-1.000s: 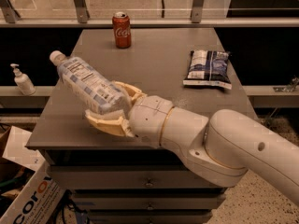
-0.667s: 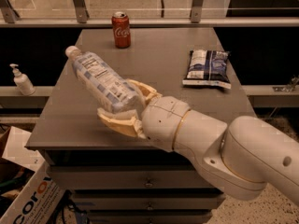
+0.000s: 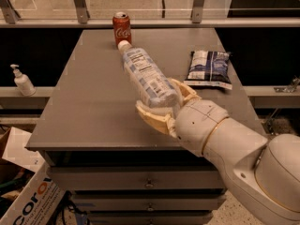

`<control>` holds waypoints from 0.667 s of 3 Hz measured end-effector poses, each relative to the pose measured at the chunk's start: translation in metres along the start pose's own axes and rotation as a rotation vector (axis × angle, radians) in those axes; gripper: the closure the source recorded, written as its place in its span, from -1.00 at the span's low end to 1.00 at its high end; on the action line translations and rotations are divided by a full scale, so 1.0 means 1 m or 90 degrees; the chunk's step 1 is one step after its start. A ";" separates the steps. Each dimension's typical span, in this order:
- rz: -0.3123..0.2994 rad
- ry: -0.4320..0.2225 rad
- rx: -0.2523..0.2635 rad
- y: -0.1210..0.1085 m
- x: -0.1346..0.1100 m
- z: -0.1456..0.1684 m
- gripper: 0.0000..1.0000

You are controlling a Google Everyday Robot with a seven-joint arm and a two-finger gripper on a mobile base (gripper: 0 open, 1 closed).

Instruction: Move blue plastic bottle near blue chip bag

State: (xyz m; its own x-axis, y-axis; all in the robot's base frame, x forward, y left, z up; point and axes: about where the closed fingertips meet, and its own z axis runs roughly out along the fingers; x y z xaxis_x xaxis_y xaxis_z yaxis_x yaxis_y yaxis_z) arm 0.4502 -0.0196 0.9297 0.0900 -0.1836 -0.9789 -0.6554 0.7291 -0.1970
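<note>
My gripper (image 3: 165, 103) is shut on the base of the blue plastic bottle (image 3: 146, 75), a clear pale-bluish bottle with a white cap and a printed label. It holds the bottle above the middle of the grey table (image 3: 93, 102), cap pointing away toward the far edge. The blue chip bag (image 3: 209, 68), dark navy with white patches, lies flat on the table to the right of the bottle, a short gap away from the gripper. My arm (image 3: 234, 149) enters from the lower right.
A red Coca-Cola can (image 3: 121, 29) stands at the far edge, just behind the bottle's cap. A white pump dispenser bottle (image 3: 21, 80) stands on a ledge at the left. A cardboard box (image 3: 23, 196) lies on the floor at lower left. Drawers sit under the tabletop.
My gripper has carried the bottle to the right, from the table's left part to its middle, closer to the chip bag. The bottle's cap now points toward the can.
</note>
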 end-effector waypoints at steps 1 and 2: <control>0.020 0.005 0.072 -0.033 0.010 -0.021 1.00; 0.019 0.006 0.071 -0.033 0.010 -0.021 1.00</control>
State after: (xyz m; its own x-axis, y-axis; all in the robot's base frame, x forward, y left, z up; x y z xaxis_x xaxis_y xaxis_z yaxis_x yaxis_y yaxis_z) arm 0.4571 -0.0589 0.9278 0.0639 -0.1662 -0.9840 -0.5706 0.8028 -0.1726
